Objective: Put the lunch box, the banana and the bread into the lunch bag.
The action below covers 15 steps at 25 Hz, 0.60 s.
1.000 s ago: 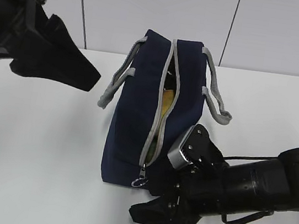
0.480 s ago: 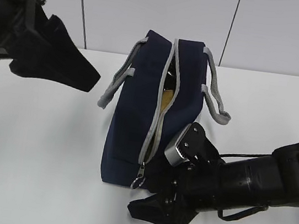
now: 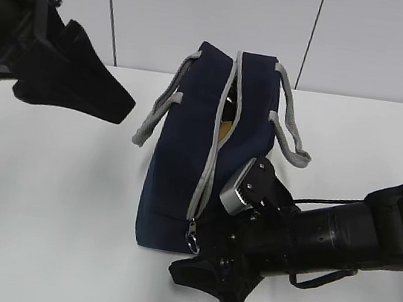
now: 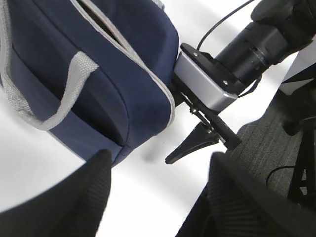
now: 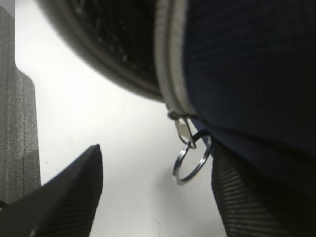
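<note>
Navy lunch bag [image 3: 186,156]: one, two grey handles, one ring pull [image 5: 191,160]; both jaws released.

A plain white table [image 3: 52,198] carries everything here. It runs back to a pale panelled wall, and past its edge in the left wrist view a grey ribbed floor shows. The only thing standing directly on the table is the lunch bag [image 3: 186,156], a boxy navy-blue fabric bag with a grey zipper strip on top. Its two grey handles droop down its sides. The bag sits upright near the middle of the tabletop.
</note>
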Motion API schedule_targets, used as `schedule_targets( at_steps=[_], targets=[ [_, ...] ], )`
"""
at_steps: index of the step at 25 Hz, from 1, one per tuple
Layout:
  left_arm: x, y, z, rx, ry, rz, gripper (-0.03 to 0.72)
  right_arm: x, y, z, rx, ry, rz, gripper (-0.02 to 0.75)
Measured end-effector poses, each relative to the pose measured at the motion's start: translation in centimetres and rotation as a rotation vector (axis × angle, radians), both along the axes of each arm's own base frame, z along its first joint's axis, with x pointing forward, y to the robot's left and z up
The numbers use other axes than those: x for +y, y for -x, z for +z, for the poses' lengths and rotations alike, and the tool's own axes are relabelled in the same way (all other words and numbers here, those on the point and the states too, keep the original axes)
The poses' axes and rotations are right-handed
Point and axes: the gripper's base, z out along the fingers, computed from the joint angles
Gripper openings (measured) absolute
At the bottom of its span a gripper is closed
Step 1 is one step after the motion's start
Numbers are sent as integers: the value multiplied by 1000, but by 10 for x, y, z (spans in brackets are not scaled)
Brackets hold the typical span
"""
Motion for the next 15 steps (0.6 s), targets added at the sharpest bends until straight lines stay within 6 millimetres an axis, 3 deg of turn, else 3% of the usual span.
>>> schedule_targets(
  at_steps=[5, 11, 15],
  targets=[
    [0, 0, 0, 0, 0, 0, 431, 0, 0, 0, -3, 0, 1, 488],
    [0, 0, 0, 0, 0, 0, 430, 2, -6, -3, -5, 1, 0, 317],
    [0, 0, 0, 0, 0, 0, 424, 2, -7, -9, 11, 13, -3, 258]
  ],
)
